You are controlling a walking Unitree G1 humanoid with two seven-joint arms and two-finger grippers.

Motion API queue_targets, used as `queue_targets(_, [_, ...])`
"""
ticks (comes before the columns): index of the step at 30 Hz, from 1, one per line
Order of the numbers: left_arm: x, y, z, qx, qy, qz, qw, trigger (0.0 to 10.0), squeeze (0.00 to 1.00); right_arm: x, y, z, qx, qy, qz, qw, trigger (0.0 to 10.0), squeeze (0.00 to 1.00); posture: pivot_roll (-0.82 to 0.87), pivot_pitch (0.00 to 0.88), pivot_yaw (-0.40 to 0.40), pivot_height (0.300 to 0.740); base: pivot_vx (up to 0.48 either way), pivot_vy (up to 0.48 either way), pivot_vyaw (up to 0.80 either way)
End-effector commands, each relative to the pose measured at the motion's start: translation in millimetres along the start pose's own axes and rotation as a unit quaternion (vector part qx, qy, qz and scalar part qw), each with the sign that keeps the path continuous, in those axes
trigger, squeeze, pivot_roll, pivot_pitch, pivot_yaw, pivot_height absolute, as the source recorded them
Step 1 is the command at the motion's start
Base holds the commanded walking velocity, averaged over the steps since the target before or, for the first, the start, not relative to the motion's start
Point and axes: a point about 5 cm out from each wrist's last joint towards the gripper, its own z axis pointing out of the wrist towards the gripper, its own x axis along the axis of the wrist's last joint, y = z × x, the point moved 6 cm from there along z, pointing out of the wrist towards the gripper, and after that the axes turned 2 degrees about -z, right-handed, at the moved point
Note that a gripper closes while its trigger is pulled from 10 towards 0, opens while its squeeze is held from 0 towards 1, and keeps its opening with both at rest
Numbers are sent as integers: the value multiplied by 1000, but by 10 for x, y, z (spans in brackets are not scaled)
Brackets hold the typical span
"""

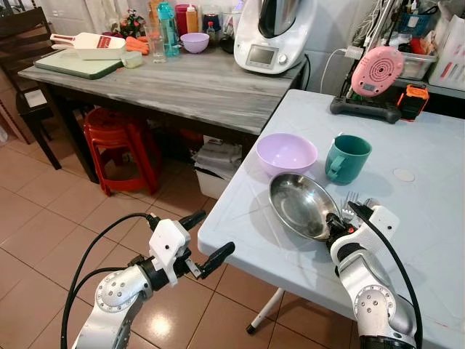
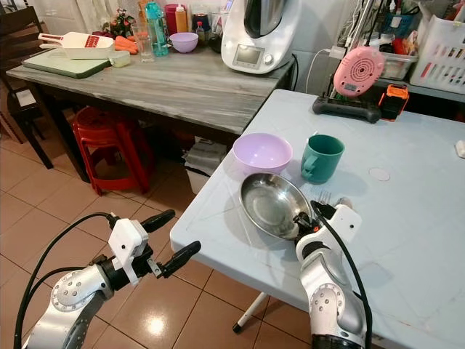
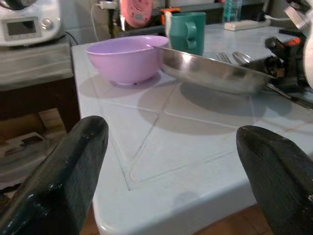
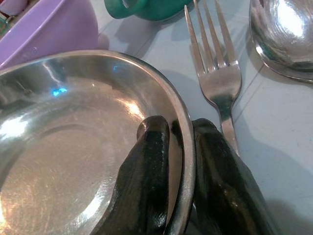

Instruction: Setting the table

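My right gripper (image 4: 181,196) pinches the steel plate (image 1: 301,205) at its five o'clock rim; the fork (image 4: 217,78) lies alongside, toward three o'clock. My left gripper (image 1: 203,240) hangs spread off the counter (image 1: 429,203).

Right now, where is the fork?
The fork lies flat on the pale blue table, just to the right of the steel plate that the right gripper pinches by its rim, with a spoon beside it.

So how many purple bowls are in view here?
2. One purple bowl sits on the light blue table, beside the green mug and the steel plate that the right gripper pinches by its rim. A smaller purple bowl stands on the grey table behind.
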Motion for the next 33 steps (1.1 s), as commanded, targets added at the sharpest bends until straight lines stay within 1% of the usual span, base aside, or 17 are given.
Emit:
queue_targets(1, [34,-158,35,41,2,13,999,10000,0,-150,-111,-37,11,-20,4,1000,8157,0,-16,0,14,740,0,0,0])
queue_targets(2, [29,-197,46,55,2,11,998,10000,0,-137,-141,-38,18,-17,-7,1000,10000,0,-18,0,13,740,0,0,0])
queue_targets(6, [12,-310,92,94,1,-4,996,10000,0,-103,-215,-48,31,-6,-19,999,10000,0,-19,0,12,740,0,0,0])
queue_targets(7, [0,-372,108,117,-1,-9,993,10000,0,-89,-246,-55,35,-3,-26,999,10000,0,-18,0,10,740,0,0,0])
queue_targets(10, [-4,-410,137,136,4,-22,991,10000,0,-98,-262,-57,33,-4,-27,999,10000,0,-18,0,7,740,0,0,0])
queue_targets(14, [-13,-380,160,125,6,-24,992,10000,0,-156,-244,-38,23,-18,-42,999,10000,0,-18,0,5,740,0,0,0])
queue_targets(15, [9,-312,157,99,15,-38,994,10000,0,-144,-242,-31,22,-17,-42,999,10000,0,-18,0,3,740,0,0,0])
queue_targets(17, [22,-292,148,90,17,-37,995,10000,0,-122,-246,-28,21,-15,-41,999,10000,0,-20,0,-1,740,0,0,0])
queue_targets(19, [64,-249,126,71,26,-44,996,10000,0,-80,-230,-29,11,-8,-43,999,10000,1000,-22,0,-4,740,0,0,0])
queue_targets(22, [105,-185,105,44,31,-39,998,10000,0,-56,-215,-27,4,-4,-40,999,10000,1000,-21,0,-5,740,0,0,0])
queue_targets(24, [173,-144,69,27,47,-13,998,10000,0,-50,-209,-23,1,-3,-38,999,10000,1000,-21,0,-5,740,0,0,0])
queue_targets(26, [115,-111,52,9,29,-14,999,10000,0,-51,-205,-20,-3,-6,-31,1000,10000,1000,-19,0,-4,740,0,0,0])
queue_targets(27, [115,-111,52,9,29,-14,999,10000,0,-51,-205,-20,-3,-6,-31,1000,10000,1000,-19,0,-4,740,0,0,0])
queue_targets(28, [107,-102,42,0,22,1,1000,10000,0,-36,-216,-15,-3,-4,-31,1000,10000,1000,-18,0,-2,740,0,0,0])
queue_targets(31, [100,-79,35,-13,16,1,1000,10000,0,-22,-242,-17,-1,-2,-27,1000,10000,996,-18,0,0,740,0,0,0])
queue_targets(32, [98,-66,35,-19,15,4,1000,10000,0,-20,-272,-15,5,-3,-24,1000,10000,875,-18,0,0,740,0,0,0])
queue_targets(33, [94,-60,32,-21,14,5,1000,10000,0,-21,-291,-18,10,-4,-25,1000,10000,235,-18,0,4,740,0,0,0])
